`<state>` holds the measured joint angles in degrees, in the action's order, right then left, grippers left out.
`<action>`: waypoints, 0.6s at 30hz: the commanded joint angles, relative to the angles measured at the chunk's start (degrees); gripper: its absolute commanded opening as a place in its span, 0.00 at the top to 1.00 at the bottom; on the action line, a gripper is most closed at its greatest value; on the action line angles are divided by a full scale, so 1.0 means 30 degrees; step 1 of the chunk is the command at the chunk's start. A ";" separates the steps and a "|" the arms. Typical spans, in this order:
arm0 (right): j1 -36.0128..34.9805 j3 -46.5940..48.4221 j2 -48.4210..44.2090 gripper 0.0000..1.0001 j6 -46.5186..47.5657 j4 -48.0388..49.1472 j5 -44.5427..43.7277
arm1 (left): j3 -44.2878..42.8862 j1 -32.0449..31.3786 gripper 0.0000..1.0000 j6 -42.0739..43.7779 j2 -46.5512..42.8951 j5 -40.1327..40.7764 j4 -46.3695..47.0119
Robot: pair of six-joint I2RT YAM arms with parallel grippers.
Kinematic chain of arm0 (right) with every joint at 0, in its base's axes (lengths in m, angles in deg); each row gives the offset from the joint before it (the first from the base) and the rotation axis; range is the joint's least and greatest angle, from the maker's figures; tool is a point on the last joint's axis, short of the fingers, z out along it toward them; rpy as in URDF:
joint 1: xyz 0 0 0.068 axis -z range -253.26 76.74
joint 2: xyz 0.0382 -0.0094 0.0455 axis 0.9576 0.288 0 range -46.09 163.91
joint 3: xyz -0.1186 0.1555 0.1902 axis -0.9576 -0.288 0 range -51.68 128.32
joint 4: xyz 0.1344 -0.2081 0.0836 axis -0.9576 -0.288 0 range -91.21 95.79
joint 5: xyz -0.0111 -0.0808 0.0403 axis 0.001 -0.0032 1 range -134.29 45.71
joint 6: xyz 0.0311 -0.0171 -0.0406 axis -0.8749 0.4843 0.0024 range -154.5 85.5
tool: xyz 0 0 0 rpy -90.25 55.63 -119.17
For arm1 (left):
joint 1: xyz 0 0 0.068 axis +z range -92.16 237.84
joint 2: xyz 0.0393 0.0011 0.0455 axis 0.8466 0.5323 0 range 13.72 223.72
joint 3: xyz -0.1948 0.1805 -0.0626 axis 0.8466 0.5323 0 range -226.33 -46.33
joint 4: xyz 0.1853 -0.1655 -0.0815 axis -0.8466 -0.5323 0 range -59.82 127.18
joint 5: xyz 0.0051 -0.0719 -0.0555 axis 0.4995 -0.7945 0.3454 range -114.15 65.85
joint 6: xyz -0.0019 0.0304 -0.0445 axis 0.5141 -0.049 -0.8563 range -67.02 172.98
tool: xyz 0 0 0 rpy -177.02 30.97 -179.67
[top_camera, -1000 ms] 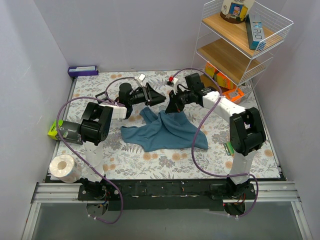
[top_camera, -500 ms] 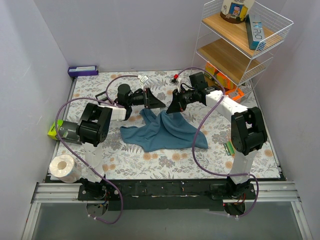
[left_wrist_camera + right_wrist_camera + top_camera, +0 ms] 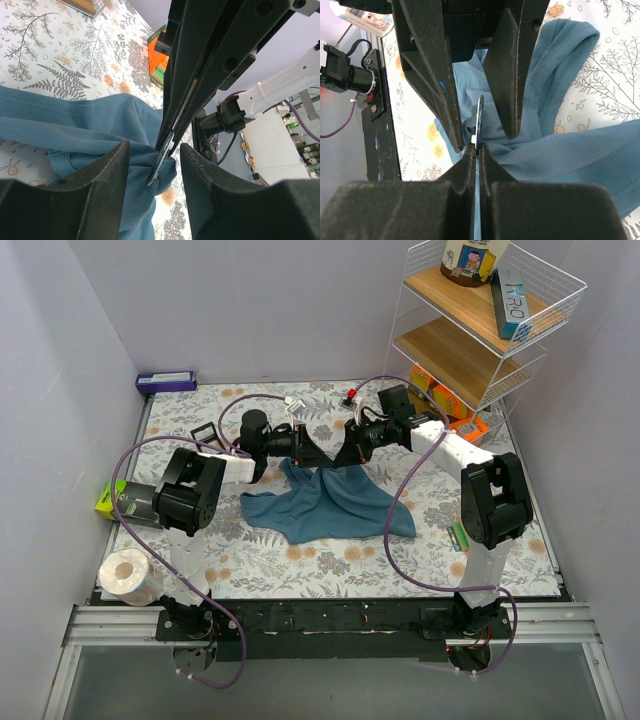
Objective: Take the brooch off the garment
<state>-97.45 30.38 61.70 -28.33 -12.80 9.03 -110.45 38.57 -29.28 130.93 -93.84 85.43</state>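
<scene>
The teal garment (image 3: pixel 330 505) lies crumpled mid-table, one fold pulled up into a peak. My right gripper (image 3: pixel 340 462) (image 3: pixel 476 150) is shut on that fold. The brooch (image 3: pixel 480 117) (image 3: pixel 162 161) stands edge-on as a thin disc just past its fingertips, with a small white nub beside it. My left gripper (image 3: pixel 318 453) (image 3: pixel 155 150) is open and faces the right one. Its fingers (image 3: pixel 445 100) stand on either side of the brooch with a gap on each side. In the top view the brooch is hidden between the two grippers.
A wire shelf (image 3: pixel 480 330) with boxes stands at the back right, orange packages (image 3: pixel 460 410) below it. A purple box (image 3: pixel 166 381) lies at the back left. A green box (image 3: pixel 110 498) and a paper roll (image 3: pixel 128 576) sit at the left edge. Purple cables loop over the table.
My left gripper has moved toward the front and now straddles the pinched fold. The right gripper has stayed shut and hardly moved.
</scene>
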 commanded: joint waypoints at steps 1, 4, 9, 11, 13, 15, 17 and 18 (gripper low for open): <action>0.0239 0.0771 0.0135 0.99 -0.0154 0.0044 0.0538 | -0.0453 -0.0111 0.57 0.1900 -0.1510 -0.0412 -0.1900; 0.0298 0.0625 0.0077 0.99 -0.0183 0.0044 0.0479 | -0.0541 -0.0111 0.59 0.2283 -0.1569 -0.0296 -0.2605; 0.0327 0.0625 0.0077 0.99 -0.0154 0.0044 0.0449 | -0.0717 0.0064 0.60 0.2314 -0.1657 0.0931 -0.4096; 0.0356 0.0596 0.0077 0.99 -0.0125 0.0044 0.0449 | -0.0601 0.0211 0.60 0.1700 -0.1599 0.1577 -0.3696; 0.0356 0.0537 0.0077 0.99 -0.0125 0.0015 0.0449 | -0.0804 0.0241 0.62 0.1375 -0.1540 0.1813 -0.3689; 0.0357 0.0566 0.0077 0.99 -0.0154 0.0044 0.0449 | -0.0893 0.0241 0.64 0.1171 -0.1394 0.2077 -0.3867; 0.0356 0.0566 0.0077 0.99 -0.0183 0.0073 0.0449 | -0.0922 0.0241 0.67 0.0848 -0.1306 0.2253 -0.3749; 0.0356 0.0595 0.0077 0.99 -0.0183 0.0102 0.0449 | -0.0951 0.0241 0.68 0.0847 -0.1248 0.2312 -0.3778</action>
<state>-96.51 30.38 62.16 -28.37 -12.87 8.37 -111.23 38.75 -25.82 130.07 -90.11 74.61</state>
